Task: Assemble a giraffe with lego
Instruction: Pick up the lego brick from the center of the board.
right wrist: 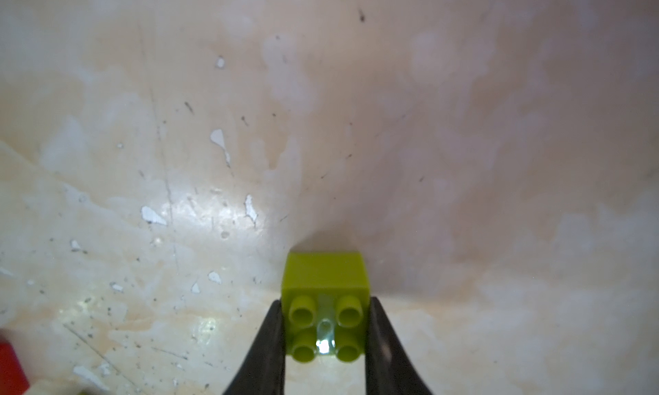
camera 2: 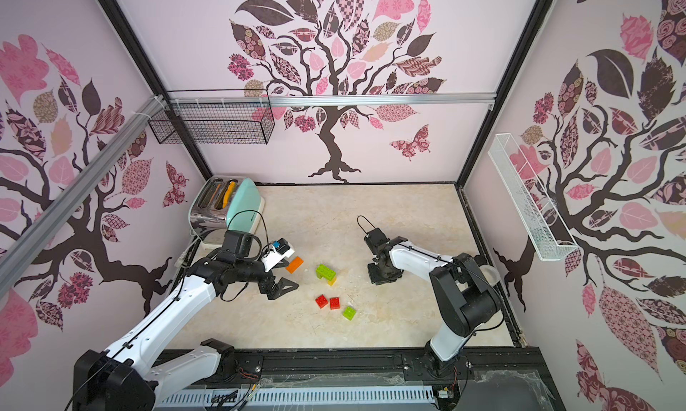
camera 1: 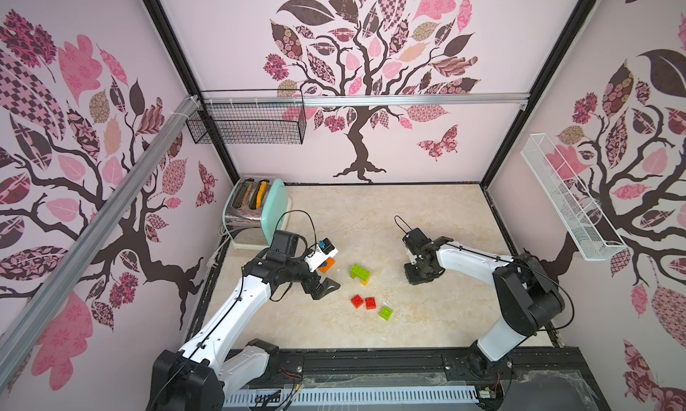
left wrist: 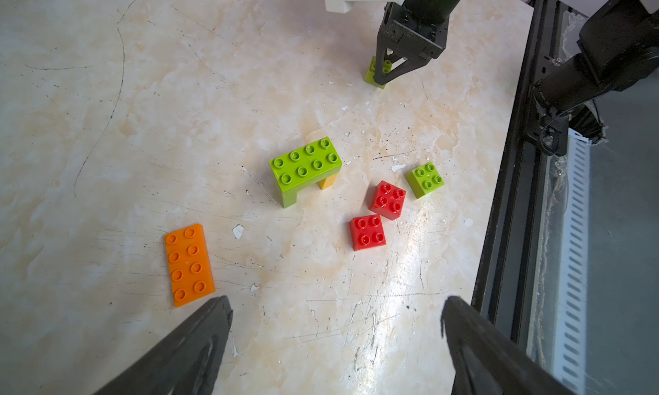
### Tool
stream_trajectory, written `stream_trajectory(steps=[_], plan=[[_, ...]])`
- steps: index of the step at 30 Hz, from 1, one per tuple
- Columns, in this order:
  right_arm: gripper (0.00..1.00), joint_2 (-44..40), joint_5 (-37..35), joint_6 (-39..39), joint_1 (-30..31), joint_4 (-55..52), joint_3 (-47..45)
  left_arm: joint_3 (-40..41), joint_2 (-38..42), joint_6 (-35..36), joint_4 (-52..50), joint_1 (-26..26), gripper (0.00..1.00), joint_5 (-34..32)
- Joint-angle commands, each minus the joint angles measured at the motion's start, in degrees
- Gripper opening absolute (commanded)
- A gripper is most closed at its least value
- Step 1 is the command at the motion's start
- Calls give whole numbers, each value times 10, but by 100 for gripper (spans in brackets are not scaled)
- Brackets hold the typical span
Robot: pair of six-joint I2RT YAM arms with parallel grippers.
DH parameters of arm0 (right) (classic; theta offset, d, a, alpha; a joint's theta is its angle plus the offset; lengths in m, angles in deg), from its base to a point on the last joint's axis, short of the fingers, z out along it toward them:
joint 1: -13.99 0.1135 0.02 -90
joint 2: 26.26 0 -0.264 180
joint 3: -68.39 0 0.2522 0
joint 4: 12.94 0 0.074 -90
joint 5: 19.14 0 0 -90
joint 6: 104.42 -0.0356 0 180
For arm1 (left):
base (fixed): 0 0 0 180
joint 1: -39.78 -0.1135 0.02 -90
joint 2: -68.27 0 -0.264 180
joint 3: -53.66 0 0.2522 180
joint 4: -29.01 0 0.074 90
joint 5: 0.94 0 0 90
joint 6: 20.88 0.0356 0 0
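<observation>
The started giraffe (camera 1: 360, 273) (left wrist: 306, 165) is a long lime-green brick on one green and one yellow leg, mid-table. Loose lego lies around it: a flat orange brick (left wrist: 189, 265) (camera 2: 294, 264), two red bricks (left wrist: 388, 200) (left wrist: 367, 232) and a small lime-green brick (left wrist: 425, 179). My left gripper (left wrist: 336, 300) (camera 1: 326, 285) hovers open and holds nothing, with the orange brick just beyond one fingertip. My right gripper (right wrist: 325, 302) (left wrist: 383, 76) points down at the table to the right of the giraffe. Its fingers press both sides of another small lime-green brick (right wrist: 326, 279), which rests on the table. The gripper hides this brick in both top views.
A mint and chrome toaster (camera 1: 256, 208) stands at the back left corner. A black wire basket (camera 1: 247, 123) and a white wire basket (camera 1: 568, 201) hang on the walls. A black rail (left wrist: 517, 161) borders the table's front edge.
</observation>
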Motion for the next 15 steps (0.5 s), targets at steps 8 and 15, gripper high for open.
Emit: stream_trajectory(steps=[8,15], plan=[[15,3,37,62,86,-193,224,14,22,-31,33,-22,98,2],[15,120,73,131,152,-300,398,18,32,-50,48,-29,98,-6]])
